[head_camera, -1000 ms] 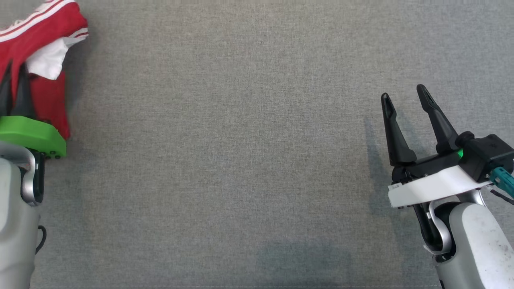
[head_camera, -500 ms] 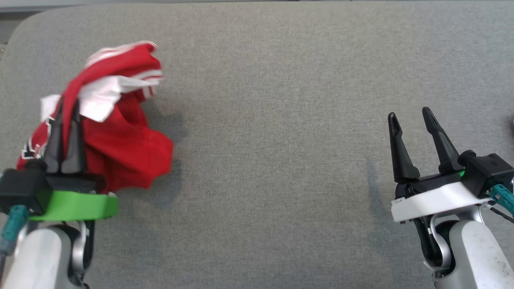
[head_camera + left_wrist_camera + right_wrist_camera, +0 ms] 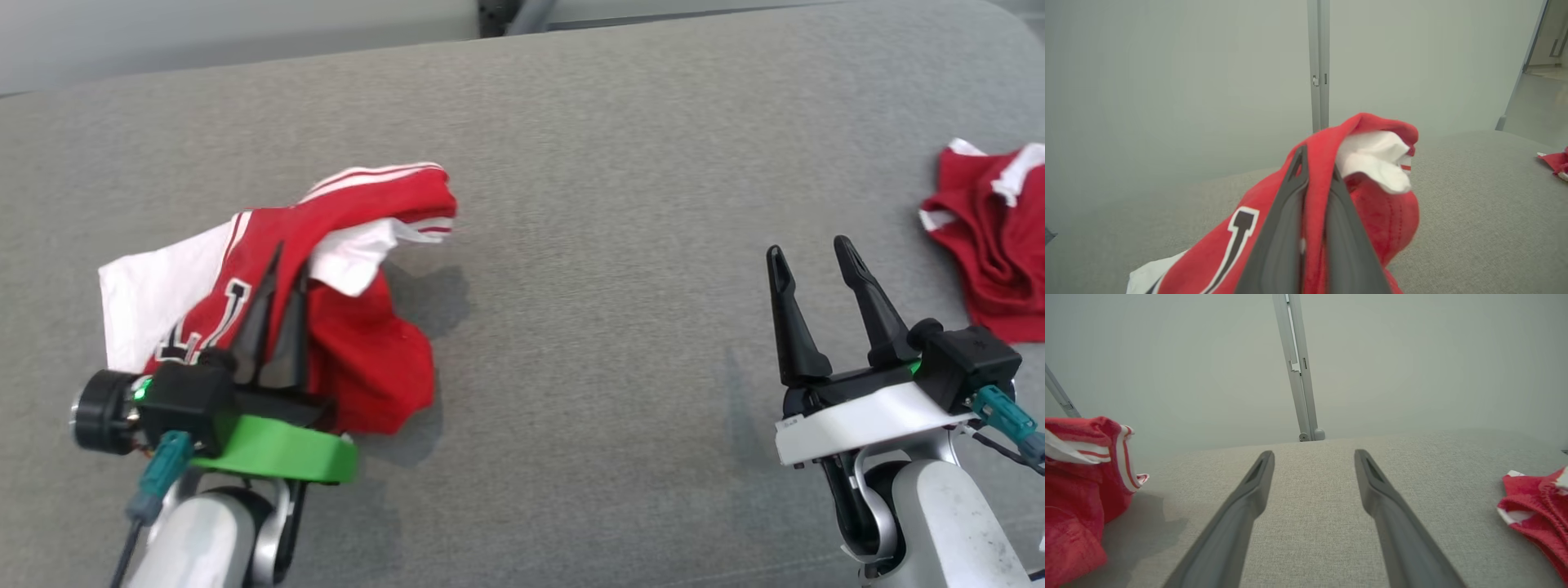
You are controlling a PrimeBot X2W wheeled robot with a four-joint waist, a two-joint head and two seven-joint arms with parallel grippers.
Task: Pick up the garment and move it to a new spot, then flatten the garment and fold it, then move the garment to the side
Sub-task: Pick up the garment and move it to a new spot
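Note:
A red garment [image 3: 367, 359] with white panels, white stripes and black lettering hangs bunched at the left of the grey surface. My left gripper [image 3: 286, 260] is shut on a fold of it, and the cloth drapes over and around the fingers. The left wrist view has red fabric [image 3: 1392, 220] pinched between the two dark fingers [image 3: 1286, 228]. My right gripper [image 3: 804, 249] stands open at the lower right with nothing between its fingers, above bare surface. From the right wrist view the garment [image 3: 1081, 490] lies at the left edge.
A second red and white cloth [image 3: 992, 245] lies crumpled at the far right of the grey padded surface [image 3: 620, 245], also at the right edge [image 3: 1539, 510] of the right wrist view. A pale wall and a metal post [image 3: 1300, 375] stand behind.
The head camera has shifted, bringing the surface's far edge and the second cloth into view. My left gripper has carried the garment rightward relative to the right gripper. The right gripper stays open.

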